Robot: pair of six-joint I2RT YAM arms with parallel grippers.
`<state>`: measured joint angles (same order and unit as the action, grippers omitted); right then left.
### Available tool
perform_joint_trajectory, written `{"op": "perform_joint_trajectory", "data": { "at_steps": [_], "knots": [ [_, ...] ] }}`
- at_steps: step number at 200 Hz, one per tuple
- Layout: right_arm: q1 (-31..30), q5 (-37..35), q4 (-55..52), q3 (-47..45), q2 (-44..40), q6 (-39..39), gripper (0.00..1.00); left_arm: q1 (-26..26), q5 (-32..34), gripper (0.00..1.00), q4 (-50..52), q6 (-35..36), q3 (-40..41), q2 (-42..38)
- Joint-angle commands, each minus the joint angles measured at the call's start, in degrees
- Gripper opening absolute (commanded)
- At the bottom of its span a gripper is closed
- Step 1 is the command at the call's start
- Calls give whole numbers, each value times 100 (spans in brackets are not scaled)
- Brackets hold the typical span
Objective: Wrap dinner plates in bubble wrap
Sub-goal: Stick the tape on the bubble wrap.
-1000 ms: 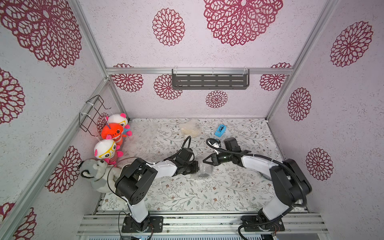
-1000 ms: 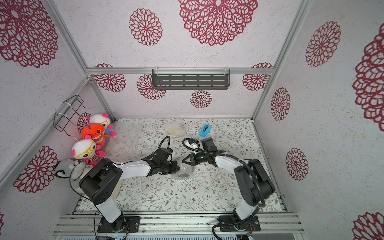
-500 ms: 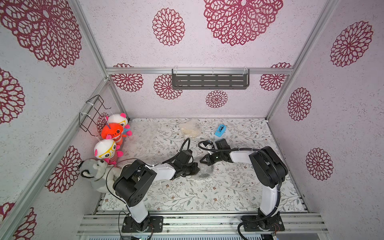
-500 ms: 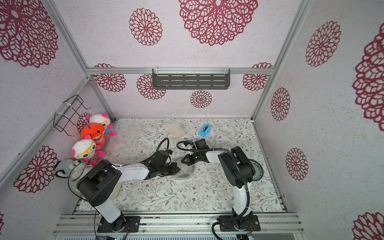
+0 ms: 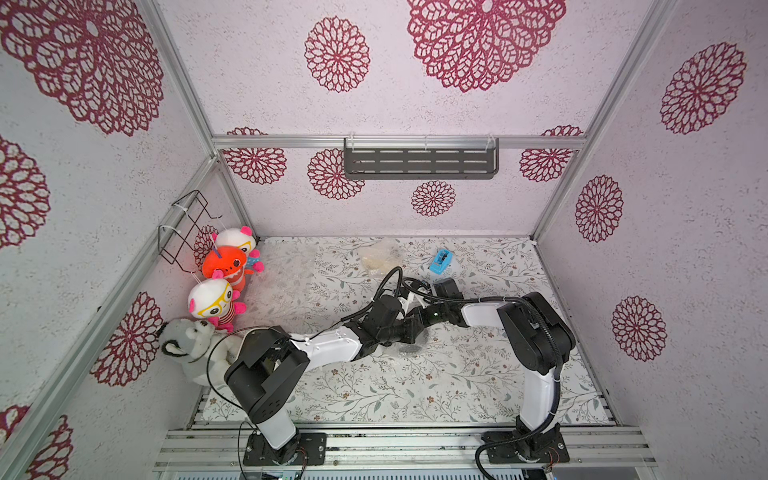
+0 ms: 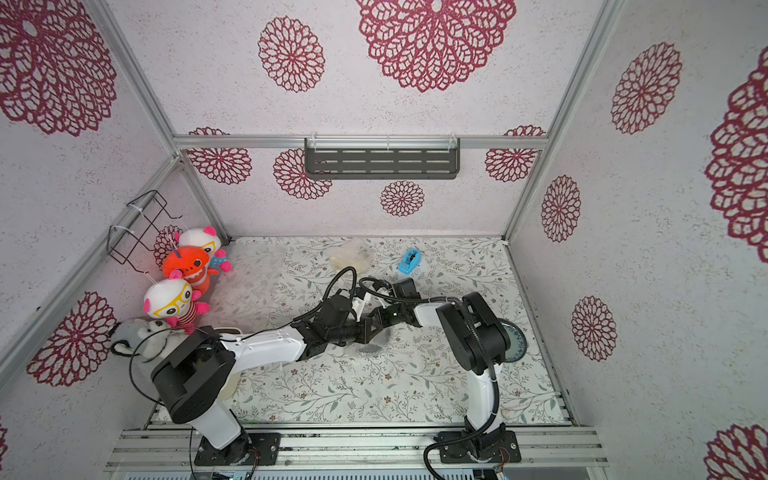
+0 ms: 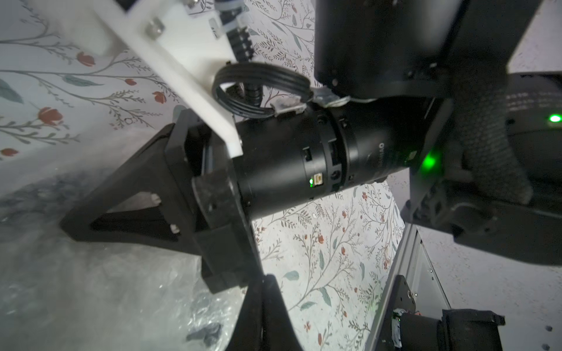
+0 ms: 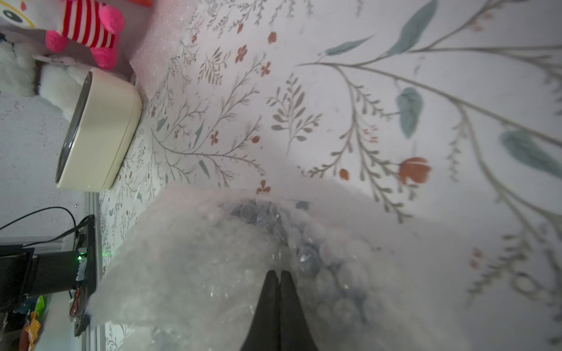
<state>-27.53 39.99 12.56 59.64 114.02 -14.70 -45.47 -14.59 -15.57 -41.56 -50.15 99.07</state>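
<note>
Bubble wrap (image 8: pixel 197 258) lying crumpled over black plate (image 5: pixel 410 348), directly beneath both grippers. Right gripper (image 8: pixel 276 281) jaws pressing together, tips touching wrap; grip on it unclear. Left gripper (image 7: pixel 267 284) jaws sitting together, hovering just beside right gripper, above wrap.

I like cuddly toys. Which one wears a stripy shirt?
The white plush with yellow glasses sitting between the orange plush and the grey plush. It wears red-and-white stripes; the other white plush, farthest back, shows none.

Bubble wrap (image 8: pixel 213 258) clear; plate (image 6: pixel 374 348) under it dark, possibly black; tabletop (image 5: pixel 374 386) floral; tape dispenser (image 5: pixel 440 262) blue.
</note>
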Motion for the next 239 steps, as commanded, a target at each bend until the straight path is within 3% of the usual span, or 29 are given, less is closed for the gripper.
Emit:
{"op": "perform_joint_trajectory", "data": {
  "at_steps": [1, 36, 59, 94, 131, 167, 195, 215, 239],
  "knots": [
    [-140, 379, 299, -110, 146, -981, 0, -63, 226, 6, -416, -247, 264, 435],
    [-144, 470, 641, -180, 180, -1369, 0, -65, 282, 3, -1380, -634, 792, 469],
    [-139, 392, 604, -202, 109, -1339, 0, -66, 707, 10, -1790, -760, 1383, -118],
    [-148, 313, 764, -350, 54, -1530, 0, -147, -41, 5, -1472, -807, 585, 527],
    [-148, 210, 818, -453, -58, -1685, 0, -243, 813, 3, -571, -911, 364, 602],
    [-132, 130, 803, -321, -312, -1746, 0, 83, 515, 0, -777, -1882, 477, 1288],
    [-67, 51, 467, 33, -429, -1406, 13, 239, 492, 0, -1731, -2359, 1033, 1594],
    [96, -86, 394, 231, -558, -1060, 29, 249, 429, 0, -1804, -2333, 1046, 1616],
    [405, -453, 256, 472, -660, -496, 37, 223, 442, 0, -1821, -2242, 1066, 1530]
  ]
}}
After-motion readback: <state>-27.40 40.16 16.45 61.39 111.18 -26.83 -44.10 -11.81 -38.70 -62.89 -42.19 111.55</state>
